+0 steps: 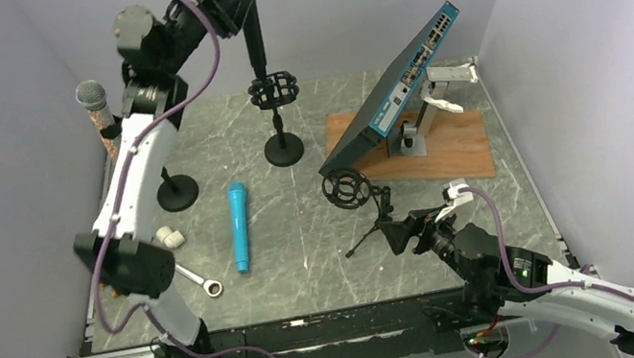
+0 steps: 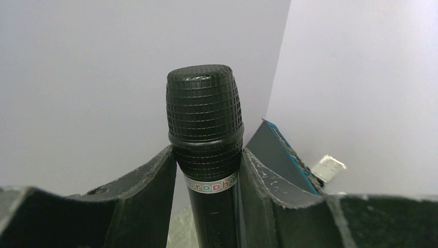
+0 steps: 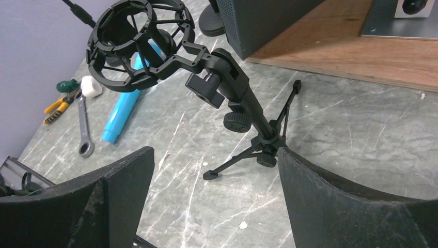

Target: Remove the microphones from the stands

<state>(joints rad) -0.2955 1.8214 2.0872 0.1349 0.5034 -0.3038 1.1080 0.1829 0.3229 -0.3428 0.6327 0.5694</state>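
Two arms show from above. Your left one reaches high at the back, where the left fingers (image 1: 233,0) grip the black mic (image 1: 250,30) near its top. The mic hangs upright over its stand (image 1: 281,136), with its lower end right at the cradle (image 1: 273,89); you cannot tell from here whether it is clear of the ring. Your right fingers (image 1: 397,234) sit low, just beside the tripod (image 1: 368,214) and its empty mount. A silver mic (image 1: 91,95) stands at the left, a blue mic (image 1: 239,226) lies flat on the surface (image 1: 328,265), and a wrench (image 1: 199,281) lies near the left arm. A switch (image 1: 395,88) leans over a board (image 1: 445,153) at the right.

On your left wrist, the left fingers (image 2: 150,191) are clamped on the black mic (image 2: 205,134), one on each side of the body just below the grille and touching it. The grille stands above them against the wall.

On your right wrist, the right fingers (image 3: 119,191) are wide apart and hold nothing. The tripod (image 3: 258,129) stands between them, its hub just beside the right-hand tip; you cannot tell if they touch. The blue mic (image 3: 121,116) and wrench (image 3: 85,139) lie beyond.
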